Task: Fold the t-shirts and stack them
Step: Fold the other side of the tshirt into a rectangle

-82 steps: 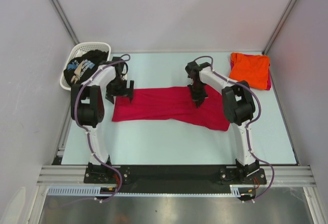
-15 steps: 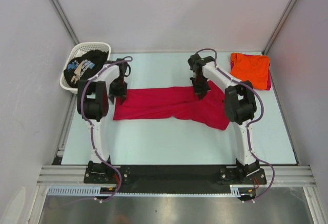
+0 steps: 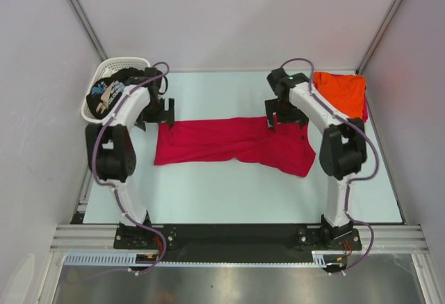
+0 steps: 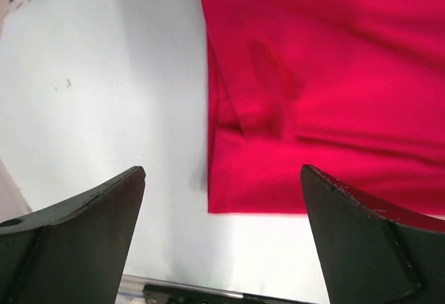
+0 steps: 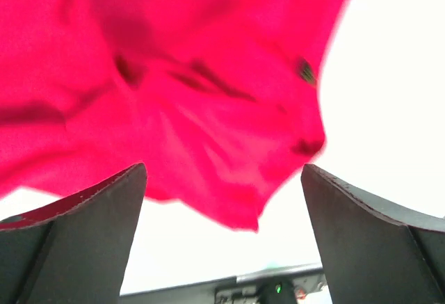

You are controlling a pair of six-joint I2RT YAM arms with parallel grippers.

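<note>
A red t-shirt (image 3: 233, 144) lies flat across the middle of the table (image 3: 229, 196), folded into a long band that runs left to right. Its left end is squared off, and its right end sags toward the lower right of the overhead view.

The left gripper (image 3: 161, 111) hangs by the shirt's upper left corner. Its jaws are spread wide with nothing between them. From its wrist camera the left gripper (image 4: 222, 173) looks down on the shirt's left edge. The cloth fills the upper right of that frame, with a narrow doubled-over strip along the edge and bare table to the left.

The right gripper (image 3: 281, 117) sits over the upper edge of the shirt, right of centre. Its jaws are also spread and hold nothing. In its own view the right gripper (image 5: 222, 173) has blurred, rumpled red cloth filling the upper left and centre, with white table at the right. I cannot tell whether it touches the cloth.

An orange t-shirt (image 3: 338, 94) lies folded in the upper right corner of the table, a narrow gap from the red one. A black t-shirt (image 3: 115, 90) with pale print is heaped in a white basket (image 3: 132, 60) at the upper left.
</note>
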